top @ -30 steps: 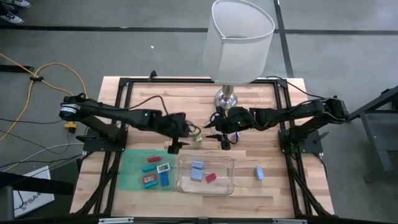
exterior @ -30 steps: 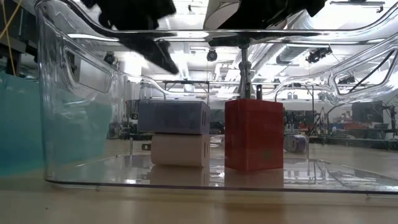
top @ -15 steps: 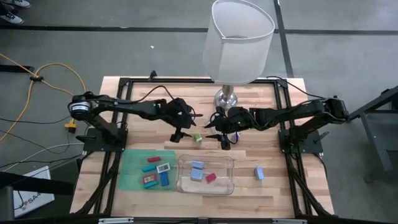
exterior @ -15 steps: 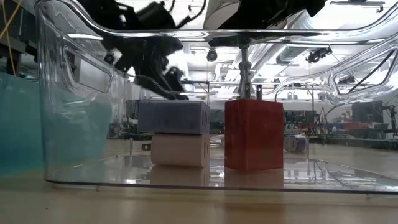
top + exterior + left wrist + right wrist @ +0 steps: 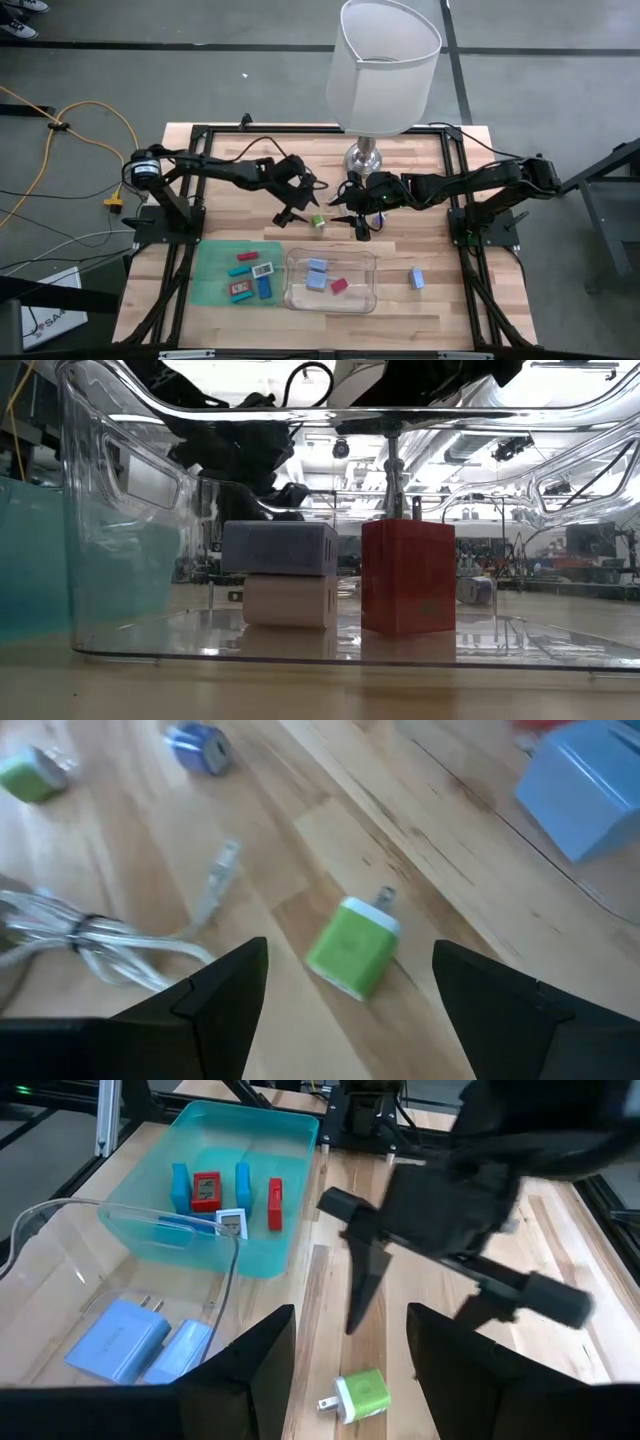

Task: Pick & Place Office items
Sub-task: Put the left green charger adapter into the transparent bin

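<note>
Between the two pincers, on bare wood, lies the green plug, prongs showing, gripped by neither. The left pincer hangs just beside it with fingers spread and nothing between them; through its wrist camera the plug sits right ahead of the fingertips, a clear cable close by. The right pincer waits on the plug's other side, fingers parted and empty. Nearer the table's front, past the plug, the clear tray holds two pale blue plugs and a red one. Beside it the green tray carries blue sticks, red pieces and a white one. A lone blue plug lies beyond the clear tray, in front of the right arm.
</note>
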You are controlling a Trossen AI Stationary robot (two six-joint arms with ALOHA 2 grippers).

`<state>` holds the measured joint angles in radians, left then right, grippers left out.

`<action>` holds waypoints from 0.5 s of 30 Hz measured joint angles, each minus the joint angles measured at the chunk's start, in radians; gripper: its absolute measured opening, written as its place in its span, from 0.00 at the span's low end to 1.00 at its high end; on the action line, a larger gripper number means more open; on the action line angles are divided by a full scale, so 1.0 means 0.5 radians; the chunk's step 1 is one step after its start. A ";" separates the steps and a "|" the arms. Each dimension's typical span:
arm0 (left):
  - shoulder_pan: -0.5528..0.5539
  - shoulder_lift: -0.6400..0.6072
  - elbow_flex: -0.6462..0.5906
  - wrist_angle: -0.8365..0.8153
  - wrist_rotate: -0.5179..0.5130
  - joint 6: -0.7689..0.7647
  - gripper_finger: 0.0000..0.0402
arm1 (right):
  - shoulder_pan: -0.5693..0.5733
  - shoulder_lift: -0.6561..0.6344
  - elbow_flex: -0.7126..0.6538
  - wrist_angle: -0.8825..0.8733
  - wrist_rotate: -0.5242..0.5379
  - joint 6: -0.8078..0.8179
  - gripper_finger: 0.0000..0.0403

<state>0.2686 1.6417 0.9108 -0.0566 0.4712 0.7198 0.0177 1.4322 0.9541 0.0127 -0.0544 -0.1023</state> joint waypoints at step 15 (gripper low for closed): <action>0.079 0.287 0.002 0.243 0.342 0.116 0.68 | 0.000 0.000 0.000 0.004 0.000 0.000 0.45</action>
<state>0.3082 1.7852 0.9115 0.0649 0.6422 0.7780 0.0177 1.4322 0.9543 0.0147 -0.0543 -0.1022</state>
